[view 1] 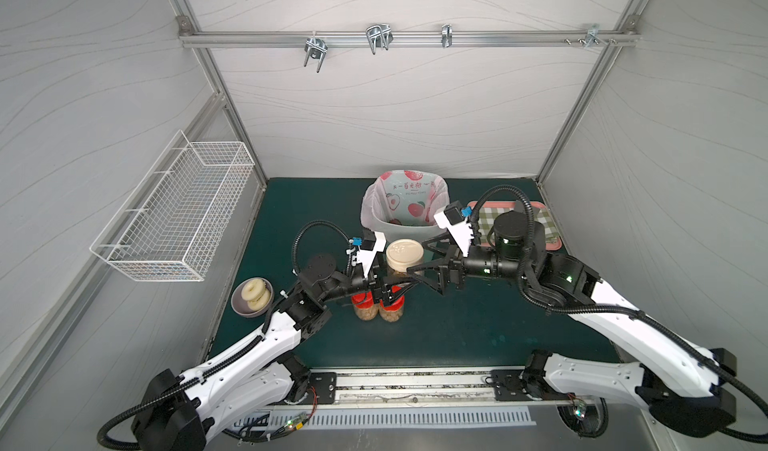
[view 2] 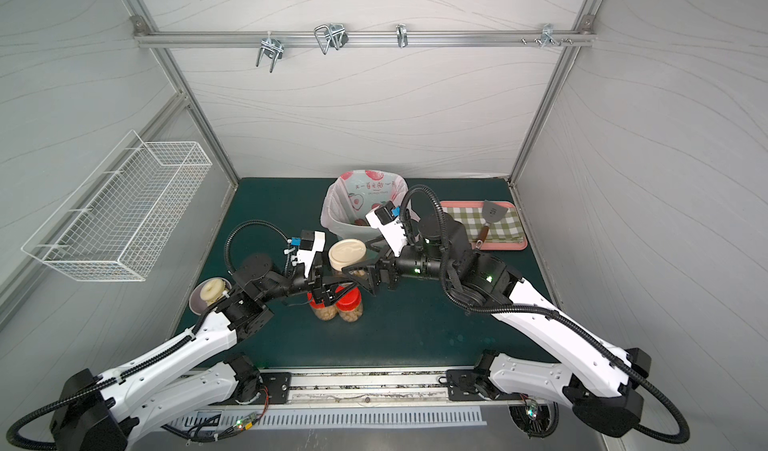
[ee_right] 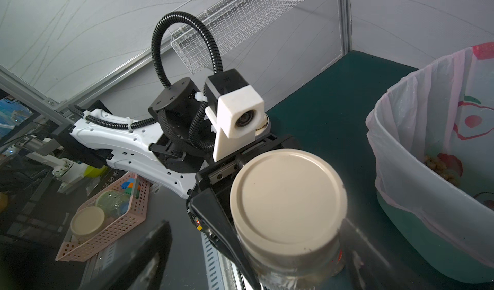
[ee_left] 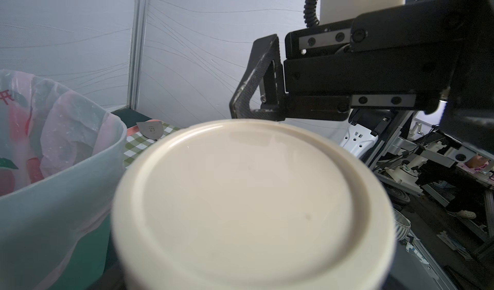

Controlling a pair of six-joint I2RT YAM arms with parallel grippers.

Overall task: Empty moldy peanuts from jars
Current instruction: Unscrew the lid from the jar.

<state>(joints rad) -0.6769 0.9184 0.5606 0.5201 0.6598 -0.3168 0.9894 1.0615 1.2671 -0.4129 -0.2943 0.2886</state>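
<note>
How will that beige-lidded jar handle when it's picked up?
The beige-lidded jar looks rigid: clear, hard-looking walls. Smooth round sides may slip in a grip. Its broad lid suggests a wide base, so tipping seems unlikely.

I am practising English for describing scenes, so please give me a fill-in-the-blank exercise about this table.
1. The two taller jars have ___ lids.
2. The right claw stands ___ beside the wider jar.
3. The bowl holds pale ___.
4. The spatula lies over the ___ tray.
Missing words: red; open; donuts; pink.
</note>
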